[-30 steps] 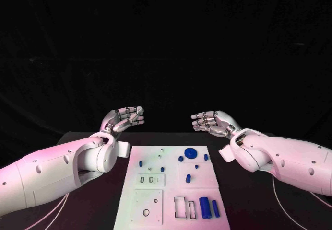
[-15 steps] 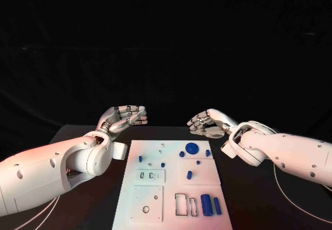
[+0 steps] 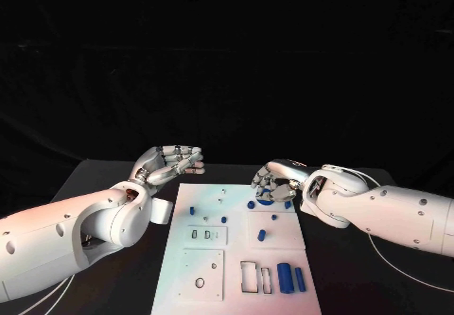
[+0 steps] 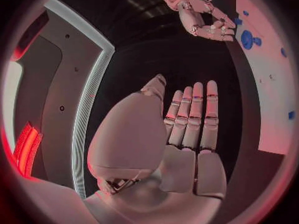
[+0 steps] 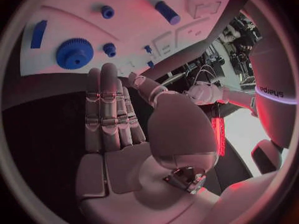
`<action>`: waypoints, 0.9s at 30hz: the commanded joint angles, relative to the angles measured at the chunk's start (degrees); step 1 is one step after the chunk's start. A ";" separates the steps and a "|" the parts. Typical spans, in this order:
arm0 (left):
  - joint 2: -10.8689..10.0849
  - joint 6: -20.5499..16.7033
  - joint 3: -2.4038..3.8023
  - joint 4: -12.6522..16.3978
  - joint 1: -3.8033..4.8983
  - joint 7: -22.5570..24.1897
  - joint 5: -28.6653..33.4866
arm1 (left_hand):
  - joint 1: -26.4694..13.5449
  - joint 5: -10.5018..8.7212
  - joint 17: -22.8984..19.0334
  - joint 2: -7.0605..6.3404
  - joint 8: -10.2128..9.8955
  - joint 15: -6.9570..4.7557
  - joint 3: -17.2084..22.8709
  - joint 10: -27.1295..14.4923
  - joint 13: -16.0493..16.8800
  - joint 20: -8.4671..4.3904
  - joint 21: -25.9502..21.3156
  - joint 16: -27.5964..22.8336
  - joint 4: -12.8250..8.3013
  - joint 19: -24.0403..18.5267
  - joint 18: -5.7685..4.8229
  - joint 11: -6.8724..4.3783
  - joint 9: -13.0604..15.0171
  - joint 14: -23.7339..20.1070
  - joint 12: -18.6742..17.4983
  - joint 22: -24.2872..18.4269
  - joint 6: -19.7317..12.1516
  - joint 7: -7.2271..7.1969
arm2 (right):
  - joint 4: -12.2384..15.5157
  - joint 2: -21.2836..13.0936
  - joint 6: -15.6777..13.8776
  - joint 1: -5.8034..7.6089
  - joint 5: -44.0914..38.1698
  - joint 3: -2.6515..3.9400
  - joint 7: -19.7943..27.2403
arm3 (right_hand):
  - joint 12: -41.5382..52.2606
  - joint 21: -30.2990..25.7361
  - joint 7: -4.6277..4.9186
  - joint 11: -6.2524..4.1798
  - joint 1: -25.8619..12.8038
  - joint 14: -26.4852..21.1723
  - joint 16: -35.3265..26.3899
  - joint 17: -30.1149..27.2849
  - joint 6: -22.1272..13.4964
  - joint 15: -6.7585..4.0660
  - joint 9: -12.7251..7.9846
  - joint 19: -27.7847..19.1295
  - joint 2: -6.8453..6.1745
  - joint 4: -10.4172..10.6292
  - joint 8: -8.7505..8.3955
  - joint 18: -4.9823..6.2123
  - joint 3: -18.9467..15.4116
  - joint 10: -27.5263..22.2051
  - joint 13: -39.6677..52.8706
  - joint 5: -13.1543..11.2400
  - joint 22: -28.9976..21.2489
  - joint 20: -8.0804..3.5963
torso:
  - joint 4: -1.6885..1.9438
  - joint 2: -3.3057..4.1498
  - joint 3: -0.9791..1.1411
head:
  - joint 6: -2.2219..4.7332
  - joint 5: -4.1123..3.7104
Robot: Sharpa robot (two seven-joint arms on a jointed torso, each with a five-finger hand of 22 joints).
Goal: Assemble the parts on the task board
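Your right hand (image 3: 275,182) hung empty over the far end of the task board (image 3: 237,262), fingers loosely apart and curled downward just above the blue gear (image 5: 74,53) at about twelve o'clock on the board; your left hand (image 3: 170,162) was raised off the board's ten o'clock corner, fingers curled in on nothing. A reach from there could have missed the gear, I judged, since your own fingers hid it from the head view. Small blue pegs (image 3: 225,220) crowded close by, and two blue cylinders (image 3: 285,275) lay at five o'clock.
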 commanded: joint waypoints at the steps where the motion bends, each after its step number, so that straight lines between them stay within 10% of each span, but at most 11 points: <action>1: -0.13 1.45 0.12 0.48 0.12 0.25 -0.62 | 0.36 -0.31 0.20 -0.02 0.17 -0.01 0.33 0.51 0.06 -0.17 0.72 0.17 0.10 0.85 0.81 0.03 0.03 0.00 -0.49 0.24 0.32 0.06 | 0.16 0.43 1.01 -0.19 -9.59 0.03 -4.67 | -0.22 2.40 -0.25 0.00 -0.80 2.26 6.48 4.52 -0.01 -0.12 0.39 1.75 -1.22 0.96 -0.44 0.61 0.09 -1.15 0.36 0.59 1.66 -0.29 | 0.23 1.03 -0.29 | 0.07 -0.18; 5: -0.25 1.46 0.18 0.71 0.12 0.26 -0.63 | 0.30 -0.31 0.29 -0.05 0.12 -0.01 0.34 0.48 0.04 -0.27 1.03 0.14 0.11 1.14 0.79 0.05 0.02 -0.07 -0.64 0.38 0.27 0.08 | 0.15 1.05 0.62 -0.46 -11.18 0.03 -5.45 | -0.12 11.88 -0.19 0.24 -0.69 1.70 25.73 22.00 -0.05 0.21 1.24 5.25 -1.82 1.72 -0.89 -0.66 0.52 -2.16 1.32 0.82 13.01 -0.37 | 0.31 1.57 -0.43 | 0.13 -0.27; 11: -0.30 1.56 0.23 0.86 0.12 0.17 -0.64 | 0.22 -0.32 0.32 -0.06 0.10 0.01 0.33 0.44 0.03 -0.30 1.16 0.10 0.13 1.24 0.77 0.07 0.01 -0.16 -0.73 0.43 0.23 0.09 | -0.12 1.80 1.13 -0.87 -12.75 0.04 -6.33 | -0.22 21.46 0.06 0.48 -0.27 2.15 37.93 33.81 -0.10 0.39 2.04 9.17 -2.15 2.15 -1.16 -2.28 0.93 -3.79 1.94 1.18 25.73 0.10 | 0.47 2.15 -0.65 | 0.29 -0.37; 27: -0.62 1.89 0.40 1.17 0.13 -0.09 -0.64 | 0.03 -0.33 0.38 -0.07 0.00 0.08 0.29 0.28 0.00 -0.35 1.38 -0.03 0.17 1.35 0.72 0.15 -0.03 -0.44 -0.95 0.53 0.09 0.16 | -1.14 3.06 1.82 -1.61 -14.23 0.04 -7.51 | -0.17 26.87 0.17 0.66 0.64 2.60 44.11 39.89 -0.09 0.66 2.69 11.42 -1.63 2.28 -1.28 -3.21 1.81 -4.49 2.46 0.89 33.13 0.42 | 0.66 3.01 -0.89 | 0.22 -0.41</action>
